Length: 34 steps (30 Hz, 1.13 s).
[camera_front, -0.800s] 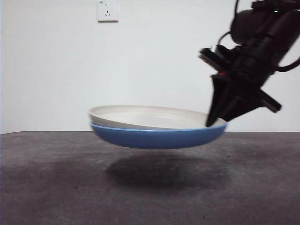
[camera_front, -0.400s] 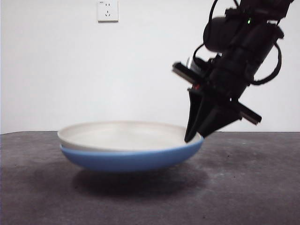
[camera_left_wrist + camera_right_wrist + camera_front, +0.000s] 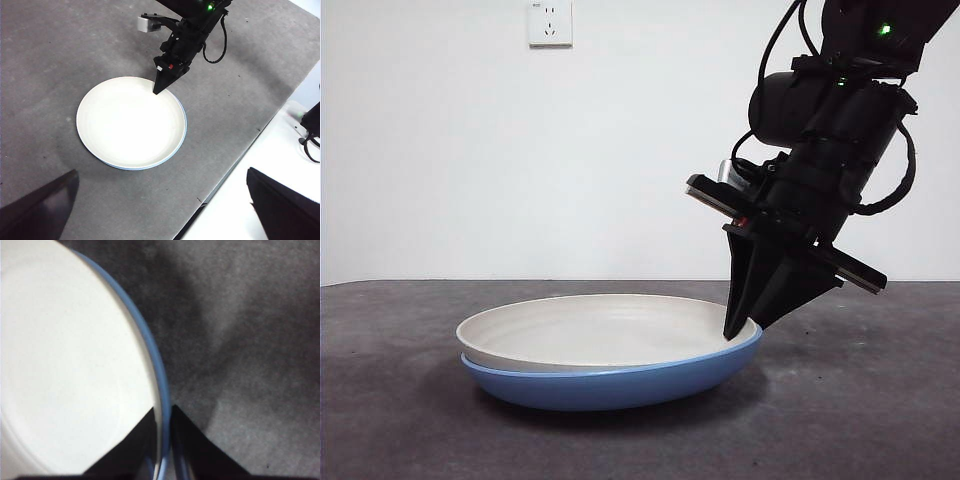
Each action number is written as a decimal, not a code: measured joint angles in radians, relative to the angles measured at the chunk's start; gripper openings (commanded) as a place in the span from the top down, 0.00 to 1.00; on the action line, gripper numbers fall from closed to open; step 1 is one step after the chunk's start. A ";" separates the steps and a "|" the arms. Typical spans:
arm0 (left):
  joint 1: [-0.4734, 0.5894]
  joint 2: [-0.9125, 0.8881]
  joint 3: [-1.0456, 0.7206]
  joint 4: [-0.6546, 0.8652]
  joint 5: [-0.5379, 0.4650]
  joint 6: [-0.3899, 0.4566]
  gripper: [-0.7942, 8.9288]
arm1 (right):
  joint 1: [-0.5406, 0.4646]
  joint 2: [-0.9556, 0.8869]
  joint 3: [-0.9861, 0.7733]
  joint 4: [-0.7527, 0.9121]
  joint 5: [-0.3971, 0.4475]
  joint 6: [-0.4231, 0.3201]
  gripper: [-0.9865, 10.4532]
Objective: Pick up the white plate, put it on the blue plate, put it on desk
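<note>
Resting on the flat, dark grey-brown desk (image 3: 410, 420) with its matte, faintly mottled top, the wide, round, glossy medium-blue plate (image 3: 610, 385) sits nearest the front view's camera, its smooth curved underside meeting the surface and a soft shadow pooling beneath it. Nested inside it lies the wide, shallow, off-white plate (image 3: 590, 330), matte and smooth, with faint concentric rings on its low sloping wall. The white plate's rim stands a little proud of the blue one on the side away from the gripper and sinks level with it beside the gripper. From above, in the left wrist view, the white plate (image 3: 131, 121) nearly covers the blue plate (image 3: 184, 131), which shows only as a thin bright crescent along one side; the stacked pair lies on the open middle of the desk (image 3: 50, 60), well apart from its pale edge.

At the right end of the stack, the right gripper (image 3: 743, 322) comes down steeply, a black, wedge-shaped claw below a bulky dark arm with looping cables. Its two tapered jaws are clenched on the stacked rims, one jaw inside over the white plate (image 3: 65, 370), the other outside against the blue plate (image 3: 159, 371), with only a narrow slit between them.

The left gripper (image 3: 160, 210) hangs high above the desk, jaws spread wide and released, holding nothing.
</note>
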<state>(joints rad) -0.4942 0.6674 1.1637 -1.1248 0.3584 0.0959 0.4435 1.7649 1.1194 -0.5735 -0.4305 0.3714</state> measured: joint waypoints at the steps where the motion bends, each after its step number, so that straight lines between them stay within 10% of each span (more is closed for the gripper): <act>1: -0.001 0.000 0.000 0.000 0.000 0.000 0.30 | 0.000 0.000 0.000 0.000 0.000 0.000 0.91; 6: -0.006 0.000 0.000 0.005 0.000 0.000 0.30 | 0.000 0.000 0.000 0.000 0.012 0.000 0.85; 14: -0.020 0.000 0.000 0.007 0.000 0.000 0.30 | 0.000 -0.031 0.001 -0.002 0.043 -0.001 0.39; 34: -0.068 -0.001 0.000 0.006 0.000 -0.009 0.30 | 0.138 -0.806 0.023 -0.485 0.251 -0.060 0.37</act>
<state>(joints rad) -0.5617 0.6666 1.1637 -1.1183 0.3584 0.0868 0.5819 0.9592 1.1419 -1.0584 -0.1791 0.3115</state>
